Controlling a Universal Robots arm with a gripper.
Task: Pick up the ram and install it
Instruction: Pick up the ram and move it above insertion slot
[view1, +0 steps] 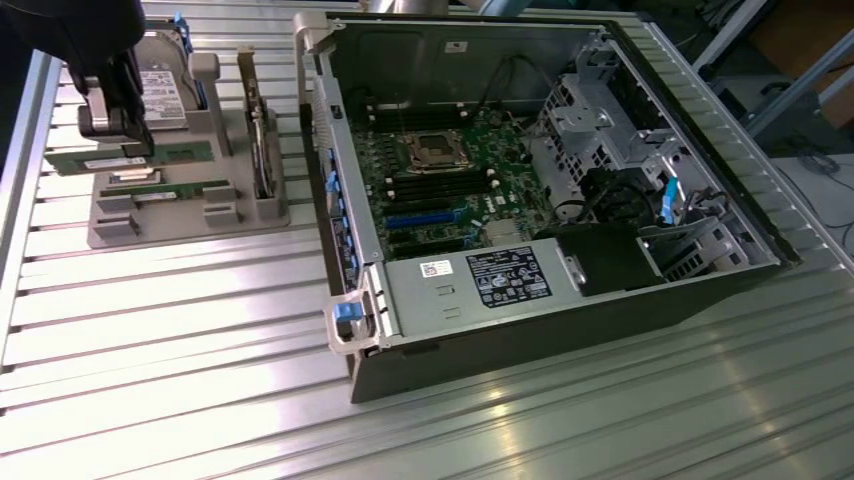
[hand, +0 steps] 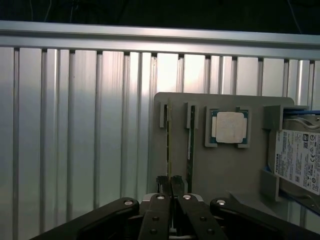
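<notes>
A grey parts holder (view1: 160, 225) stands at the exterior view's left. My gripper (view1: 131, 145) hangs over it, its fingers pressed together on the top edge of one ram (view1: 114, 160), a green stick with a white label. That stick is raised clear of its slot. A twin ram (view1: 171, 190) lies beside it. In the wrist view the gripper (hand: 170, 181) is shut on the edge-on ram (hand: 168, 145), with the twin stick (hand: 190, 135) standing free in the neighbouring slot.
An open computer case (view1: 534, 330) fills the exterior view's right, showing its motherboard (view1: 447, 175) with dark memory slots. The holder also carries a silver processor chip (hand: 230, 126), a hard drive (hand: 300, 160) and an expansion card (view1: 256, 130). Ribbed aluminium table (view1: 174, 380) lies all around.
</notes>
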